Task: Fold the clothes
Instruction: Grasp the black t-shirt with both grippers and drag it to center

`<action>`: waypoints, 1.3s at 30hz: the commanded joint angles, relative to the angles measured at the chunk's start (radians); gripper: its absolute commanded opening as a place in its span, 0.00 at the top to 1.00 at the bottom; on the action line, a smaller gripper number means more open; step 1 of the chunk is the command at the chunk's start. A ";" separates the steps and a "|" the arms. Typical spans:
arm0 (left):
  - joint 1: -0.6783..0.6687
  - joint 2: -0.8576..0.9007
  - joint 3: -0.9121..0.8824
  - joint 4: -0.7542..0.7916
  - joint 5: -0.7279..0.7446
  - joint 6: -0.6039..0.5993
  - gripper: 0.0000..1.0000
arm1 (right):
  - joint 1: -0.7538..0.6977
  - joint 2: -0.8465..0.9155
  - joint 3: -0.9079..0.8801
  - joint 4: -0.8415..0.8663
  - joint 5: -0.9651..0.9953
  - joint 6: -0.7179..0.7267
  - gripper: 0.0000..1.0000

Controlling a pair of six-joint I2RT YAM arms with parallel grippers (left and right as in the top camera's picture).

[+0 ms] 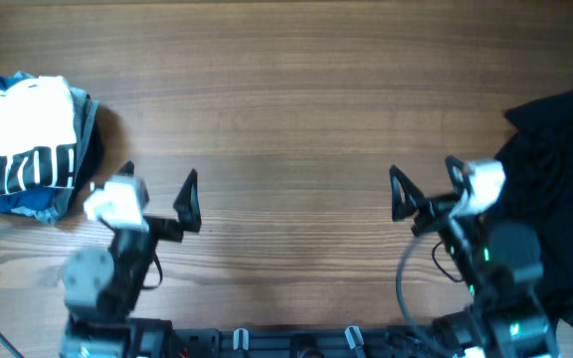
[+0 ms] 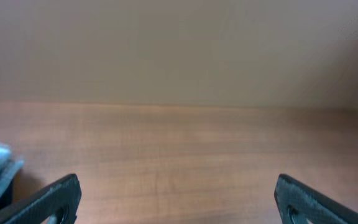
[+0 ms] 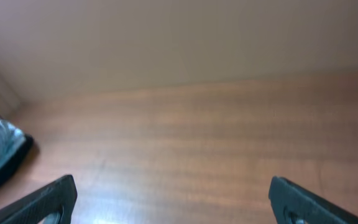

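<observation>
Two arms are poised over the wooden bench [image 1: 286,89]. The left gripper [image 1: 159,179] and right gripper [image 1: 424,181] are both released, fingers spread wide above bare wood. The black T-shirt [image 1: 555,159] lies crumpled just to the right of the right gripper, outside its fingers. A striped white garment [image 1: 23,139] on top of a blue garment [image 1: 38,204] sits left of the left gripper.

black t-shirt [image 1: 555,169]; white garment [image 1: 23,119], black stripes
</observation>
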State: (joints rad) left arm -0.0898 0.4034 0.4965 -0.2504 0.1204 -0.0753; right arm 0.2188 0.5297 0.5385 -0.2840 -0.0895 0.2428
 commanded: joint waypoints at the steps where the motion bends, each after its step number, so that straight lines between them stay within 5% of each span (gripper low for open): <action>1: 0.002 0.274 0.277 -0.149 0.048 -0.012 0.00 | -0.005 0.274 0.257 -0.164 -0.023 0.019 0.00; 5: 0.002 0.564 0.612 -0.419 0.152 -0.012 0.00 | -0.017 0.600 0.573 -0.393 0.029 0.006 0.00; 8: 0.002 0.667 0.719 -0.489 0.170 -0.011 0.00 | -0.025 0.729 0.660 -0.408 0.052 -0.035 0.00; 16: 0.002 0.713 0.727 -0.533 0.200 -0.012 0.00 | -0.349 0.938 0.665 -0.569 0.055 0.179 0.01; 20: 0.002 0.709 0.727 -0.533 0.205 -0.012 0.00 | -0.572 1.076 0.664 -0.593 0.041 0.185 0.13; 30: 0.002 0.710 0.727 -0.529 0.205 -0.012 0.00 | -0.661 1.371 0.664 -0.462 0.100 0.202 0.22; 34: 0.002 0.710 0.727 -0.529 0.205 -0.012 0.00 | -0.661 1.453 0.664 -0.418 0.074 0.204 0.54; 36: 0.002 0.710 0.727 -0.530 0.205 -0.012 0.00 | -0.655 1.460 0.664 -0.394 -0.013 0.148 0.92; 39: 0.002 0.710 0.727 -0.533 0.204 -0.011 0.00 | -0.613 1.396 0.665 -0.341 -0.234 0.016 0.96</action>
State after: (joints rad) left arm -0.0898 1.1183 1.2064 -0.7815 0.3061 -0.0814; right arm -0.4438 1.9339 1.2018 -0.6632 -0.0746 0.3908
